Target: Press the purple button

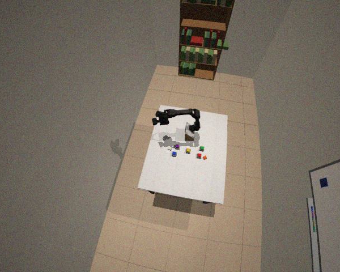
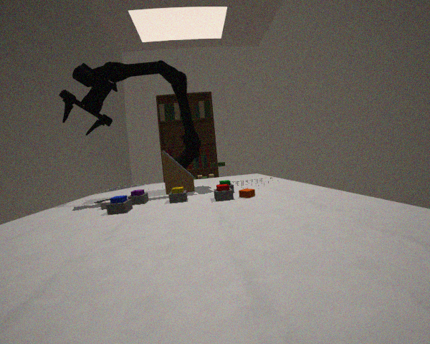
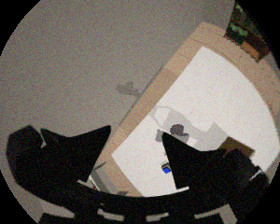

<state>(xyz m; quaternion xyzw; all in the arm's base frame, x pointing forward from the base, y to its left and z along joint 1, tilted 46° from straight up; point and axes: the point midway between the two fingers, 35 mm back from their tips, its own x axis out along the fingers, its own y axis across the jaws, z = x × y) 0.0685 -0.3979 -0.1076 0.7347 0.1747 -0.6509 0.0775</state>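
The claw (image 2: 81, 119) is being carried high above the table (image 2: 244, 266), out past its left edge, with the jaws spread wide and nothing being gripped between them. In the top view the claw (image 1: 157, 119) is lying near the table's (image 1: 182, 181) back-left corner, well apart from the button row. The fingers are being pointed downward, which suits a vertical press once the arm is brought over its target.

The purple button (image 1: 177, 146) is sitting in its grey housing at the left end of the row, just beside a small white block (image 1: 169, 148) and close behind the blue button (image 1: 174, 153). In the exterior view the purple button (image 2: 137, 193) is fully visible behind and to the right of the blue button (image 2: 118, 200).

The yellow button (image 1: 188, 150), red button (image 1: 199, 155), green button (image 1: 202, 148) and orange block (image 1: 204, 157) are being kept further right, away from the likely approach path.

The press is judged not yet begun. A narrowed or single-finger contact is being called for, since the spread jaws risk touching the white block or the blue button
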